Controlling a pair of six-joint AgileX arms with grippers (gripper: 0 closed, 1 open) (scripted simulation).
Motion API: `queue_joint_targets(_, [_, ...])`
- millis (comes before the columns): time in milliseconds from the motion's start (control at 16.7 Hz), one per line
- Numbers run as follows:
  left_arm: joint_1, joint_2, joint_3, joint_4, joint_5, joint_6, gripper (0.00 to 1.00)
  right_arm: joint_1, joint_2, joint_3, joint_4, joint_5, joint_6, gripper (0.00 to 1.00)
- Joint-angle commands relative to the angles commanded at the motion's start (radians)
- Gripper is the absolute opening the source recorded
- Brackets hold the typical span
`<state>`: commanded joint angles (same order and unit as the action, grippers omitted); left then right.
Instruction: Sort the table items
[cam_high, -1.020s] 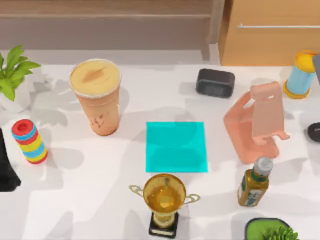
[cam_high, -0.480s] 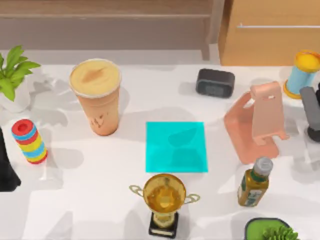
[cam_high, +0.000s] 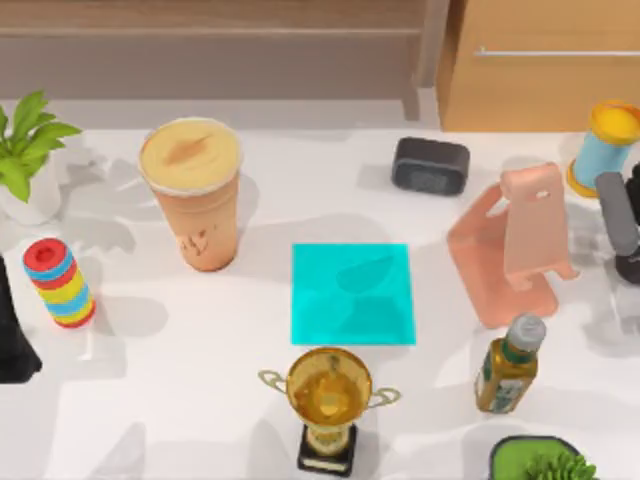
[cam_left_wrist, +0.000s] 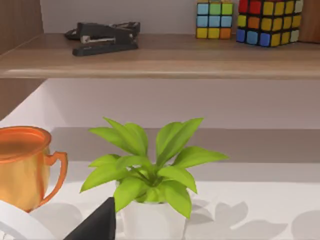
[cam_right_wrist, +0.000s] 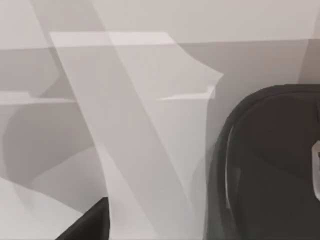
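One drink cup (cam_high: 192, 190), one mouse (cam_right_wrist: 265, 165), one trophy (cam_high: 328, 398), one speaker box (cam_high: 430, 165), one bottle (cam_high: 509, 362), two potted plants (cam_high: 28, 150).

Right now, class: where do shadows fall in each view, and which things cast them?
Top view: soft shadows cross the teal mat and lie beside the drink cup. Left wrist view: leaf shadows lie by the potted plant. Right wrist view: angular shadows band the table beside the black mouse.
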<state>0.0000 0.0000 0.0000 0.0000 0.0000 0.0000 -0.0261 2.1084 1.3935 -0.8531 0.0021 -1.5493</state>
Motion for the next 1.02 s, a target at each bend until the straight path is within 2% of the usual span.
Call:
queue_joint_targets(660, [0.000, 0.000, 0.000, 0.000, 0.000, 0.000, 1.00, 0.000, 0.000, 0.000, 0.000, 0.000, 0.000, 0.02])
queue_joint_targets(1020, [0.000, 0.000, 0.000, 0.000, 0.000, 0.000, 1.00, 0.000, 0.000, 0.000, 0.000, 0.000, 0.000, 0.00])
